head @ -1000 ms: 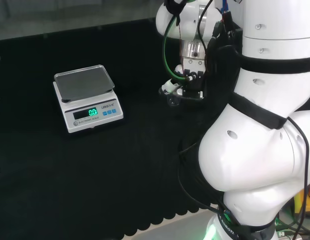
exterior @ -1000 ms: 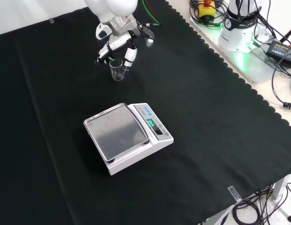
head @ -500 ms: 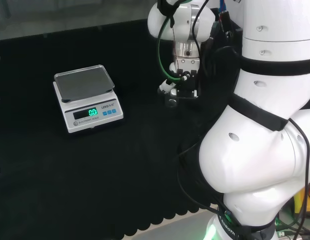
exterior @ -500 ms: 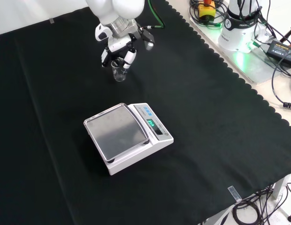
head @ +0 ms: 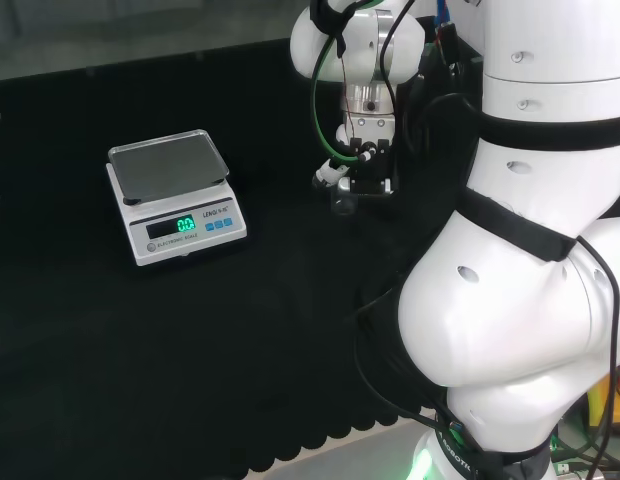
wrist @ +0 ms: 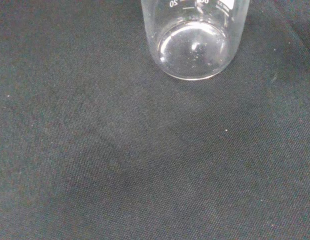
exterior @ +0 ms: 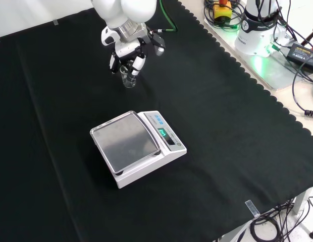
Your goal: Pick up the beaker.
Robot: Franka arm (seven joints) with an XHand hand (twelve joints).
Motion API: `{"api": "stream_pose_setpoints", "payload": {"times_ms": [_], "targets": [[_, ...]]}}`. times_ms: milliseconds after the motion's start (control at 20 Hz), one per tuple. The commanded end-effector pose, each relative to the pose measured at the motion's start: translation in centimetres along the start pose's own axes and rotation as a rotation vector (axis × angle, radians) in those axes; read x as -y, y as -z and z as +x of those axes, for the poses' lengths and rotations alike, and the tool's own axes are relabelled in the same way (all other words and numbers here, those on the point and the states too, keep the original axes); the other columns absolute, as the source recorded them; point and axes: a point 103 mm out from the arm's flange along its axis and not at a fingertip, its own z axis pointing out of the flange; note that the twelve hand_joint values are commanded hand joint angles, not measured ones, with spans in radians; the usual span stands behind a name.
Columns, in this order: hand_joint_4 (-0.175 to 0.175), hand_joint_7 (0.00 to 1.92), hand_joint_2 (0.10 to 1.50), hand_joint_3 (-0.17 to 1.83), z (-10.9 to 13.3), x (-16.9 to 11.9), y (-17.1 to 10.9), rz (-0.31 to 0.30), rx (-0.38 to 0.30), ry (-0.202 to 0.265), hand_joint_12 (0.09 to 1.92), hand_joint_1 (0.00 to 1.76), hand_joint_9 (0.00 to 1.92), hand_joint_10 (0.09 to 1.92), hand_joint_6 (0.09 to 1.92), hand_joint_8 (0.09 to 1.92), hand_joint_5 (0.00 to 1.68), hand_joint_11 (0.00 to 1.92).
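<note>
My hand (exterior: 127, 54) hangs over the small glass beaker (exterior: 127, 76) with fingers curled down around its rim, yet it stands on the table (exterior: 222, 126), so lifting remains.

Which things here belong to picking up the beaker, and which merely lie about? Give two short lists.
Belong to the job:
- beaker, clear, upright on the cloth
- hand, fingers down around the beaker

Lying about:
- scale
- black cloth
</note>
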Motion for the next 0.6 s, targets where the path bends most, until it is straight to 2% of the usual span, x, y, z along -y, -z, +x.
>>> {"api": "stream_pose_setpoints", "payload": {"times_ms": [50, 300, 600], "targets": [[-0.175, 1.11, 1.09, -0.17, 0.0, 0.8, 1.7, -0.028, -0.011, 0.018, 0.57, 1.16, 1.50, 0.24, 0.81, 0.84, 0.83, 1.60], [-0.175, 1.11, 1.11, -0.17, -0.2, 2.5, 4.3, -0.051, -0.023, 0.053, 0.56, 1.17, 1.51, 0.24, 0.82, 0.84, 0.84, 1.58], [-0.175, 1.11, 1.11, -0.17, 0.7, 5.0, 8.1, -0.096, -0.008, 0.121, 0.55, 1.17, 1.51, 0.25, 0.82, 0.84, 0.84, 1.57]]}}
